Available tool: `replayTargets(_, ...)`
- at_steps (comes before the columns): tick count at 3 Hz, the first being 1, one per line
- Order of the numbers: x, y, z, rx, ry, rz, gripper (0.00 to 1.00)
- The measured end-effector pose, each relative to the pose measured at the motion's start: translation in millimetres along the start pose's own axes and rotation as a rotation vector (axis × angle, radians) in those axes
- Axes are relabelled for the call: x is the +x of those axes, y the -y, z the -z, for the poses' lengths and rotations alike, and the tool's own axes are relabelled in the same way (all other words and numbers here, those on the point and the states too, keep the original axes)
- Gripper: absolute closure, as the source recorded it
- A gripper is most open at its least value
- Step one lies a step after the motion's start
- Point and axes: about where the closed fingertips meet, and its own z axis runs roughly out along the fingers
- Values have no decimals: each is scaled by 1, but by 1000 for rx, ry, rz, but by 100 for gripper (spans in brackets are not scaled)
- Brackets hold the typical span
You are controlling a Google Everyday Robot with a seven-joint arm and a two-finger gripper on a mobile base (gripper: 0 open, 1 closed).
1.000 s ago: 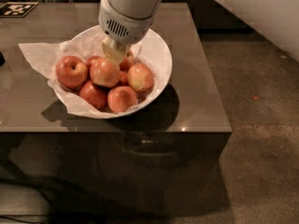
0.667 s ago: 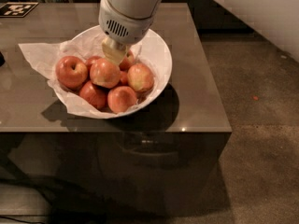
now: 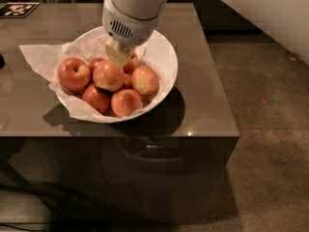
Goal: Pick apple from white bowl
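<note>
- A black-and-white square marker (image 3: 18, 8) lay flat at the far left corner of a brown table (image 3: 207, 98).
- A crumpled sheet of white paper (image 3: 36, 57) spilled over the left rim of the white bowl (image 3: 166, 57) onto the table top and also lined the bowl.
- The bowl sat near the middle of the table, heaped with apples.
- At the left of the heap rested a red apple (image 3: 74, 74) with a deep stem dimple.
- Just right of it, touching it, was the apple (image 3: 108, 76), large and round (yellowish skin flushed orange-red), resting inside the bowl on top of the heap.
- The gripper (image 3: 118, 53), pale yellow, hung from a white arm (image 3: 133, 13) directly above the back edge of that apple, very close to it.
- How far open the gripper was, and whether it gripped anything, could not be told.
- Two more apples sat lower right: one at the front (image 3: 125, 102), one at the right (image 3: 145, 80).
- Right of the table lay mottled grey floor (image 3: 270, 149).
</note>
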Motion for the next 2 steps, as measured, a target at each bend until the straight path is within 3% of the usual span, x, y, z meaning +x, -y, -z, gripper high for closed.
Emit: replayTargets(2,0,0,0,0,0,0,11)
